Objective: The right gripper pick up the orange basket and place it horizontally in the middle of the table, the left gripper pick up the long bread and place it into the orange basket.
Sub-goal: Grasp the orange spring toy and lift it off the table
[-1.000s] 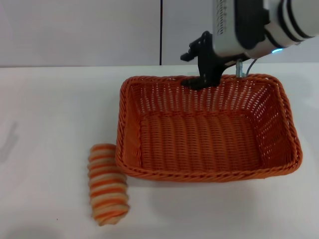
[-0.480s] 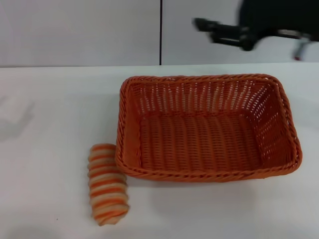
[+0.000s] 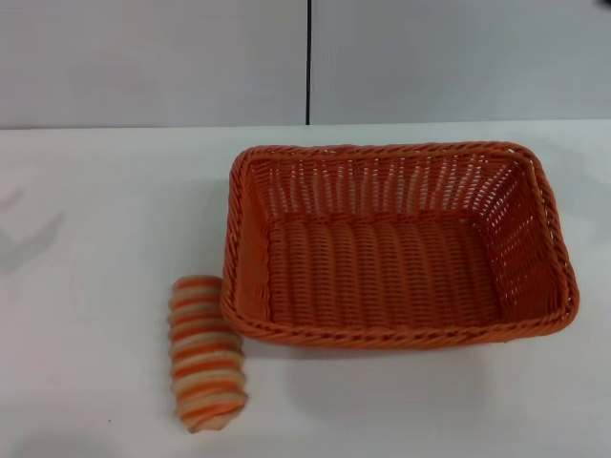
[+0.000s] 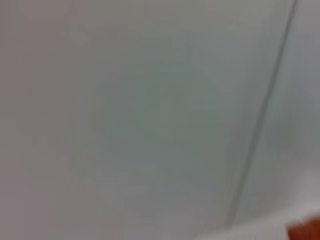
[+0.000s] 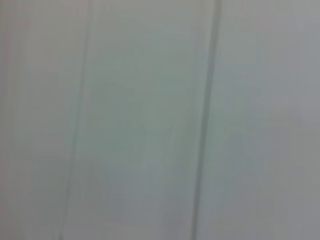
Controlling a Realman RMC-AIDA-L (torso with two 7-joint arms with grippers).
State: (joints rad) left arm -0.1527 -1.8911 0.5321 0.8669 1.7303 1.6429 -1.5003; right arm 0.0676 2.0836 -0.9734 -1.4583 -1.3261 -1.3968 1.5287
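The orange basket (image 3: 396, 246) lies lengthwise across the middle of the white table (image 3: 95, 219), empty inside. The long bread (image 3: 204, 351), tan with orange stripes, rests on the table just off the basket's front left corner, nearly touching its rim. Neither gripper shows in the head view. The left wrist view faces a grey wall, with a sliver of orange basket (image 4: 306, 231) at one corner. The right wrist view shows only the grey wall.
A grey panelled wall with a dark vertical seam (image 3: 308, 62) stands behind the table's far edge. A faint shadow (image 3: 29, 243) falls on the table's left side.
The right arm, which stood at the basket's far rim a second ago, lifted away and has left the head view. The basket and bread have not moved.
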